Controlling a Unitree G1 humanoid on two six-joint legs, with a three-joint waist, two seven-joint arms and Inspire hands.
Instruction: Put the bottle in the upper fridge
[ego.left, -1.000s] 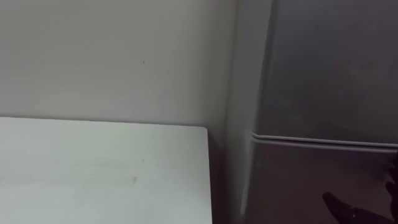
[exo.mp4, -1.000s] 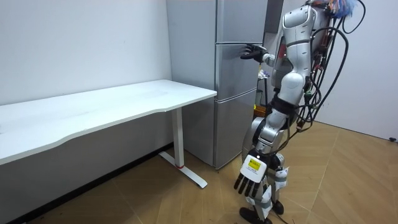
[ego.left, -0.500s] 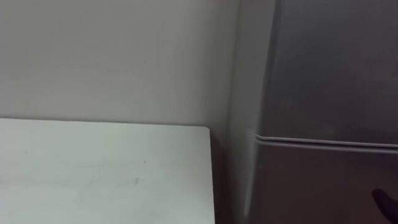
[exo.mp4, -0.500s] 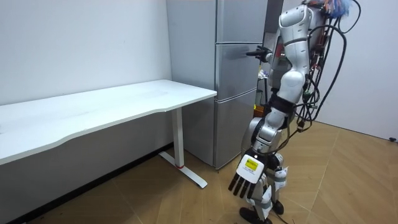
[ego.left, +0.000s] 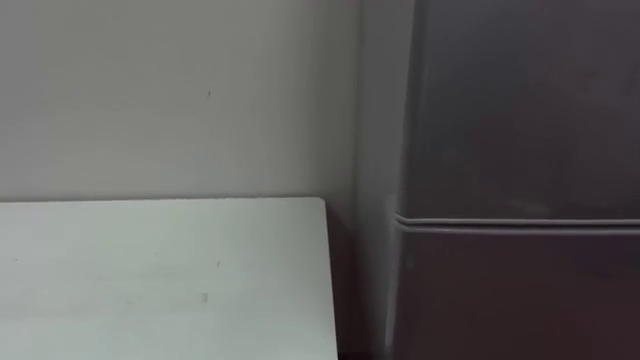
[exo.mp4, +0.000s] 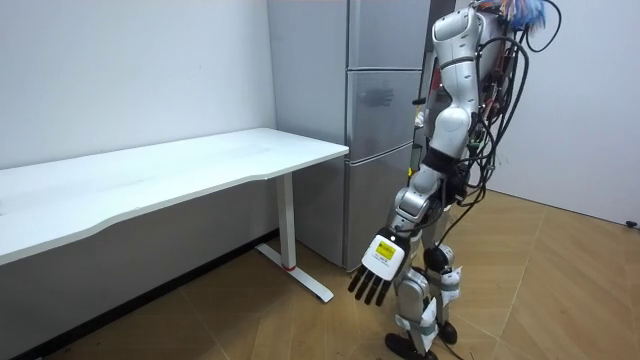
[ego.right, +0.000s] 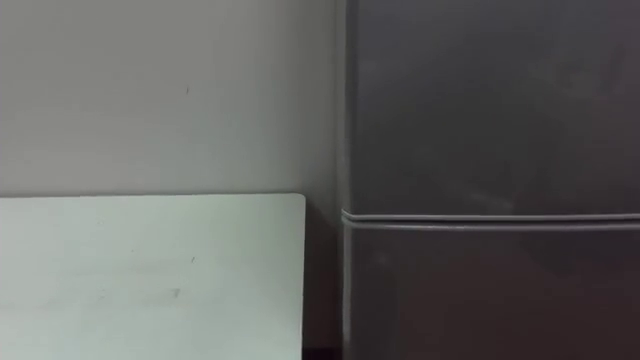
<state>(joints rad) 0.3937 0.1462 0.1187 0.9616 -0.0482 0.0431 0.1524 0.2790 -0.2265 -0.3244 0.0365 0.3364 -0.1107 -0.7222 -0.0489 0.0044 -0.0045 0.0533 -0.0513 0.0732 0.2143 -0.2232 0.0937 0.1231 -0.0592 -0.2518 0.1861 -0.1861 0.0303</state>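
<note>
The grey three-door fridge (ego.left: 520, 110) fills the right of the eye views. Its upper door (ego.right: 490, 100) and middle door (ego.right: 490, 290) are both shut, with the seam (ego.left: 520, 222) between them running level. In the room view I stand upright right in front of the fridge (exo.mp4: 385, 60), facing it. My left hand (exo.mp4: 375, 272) hangs low beside my leg, fingers straight and holding nothing. A small dark part of my right hand (exo.mp4: 418, 100) shows between my torso and the fridge door.
A white table (ego.left: 150, 280) stands against the wall left of the fridge, its corner close to the fridge side. In the room view the table (exo.mp4: 200, 165) runs off to the room view's left over wooden floor (exo.mp4: 560, 290).
My right hand has come off the fridge door seam, dropped out of the eye view and drawn back to my torso. My left arm has swung forward. The eye view has shifted slightly.
</note>
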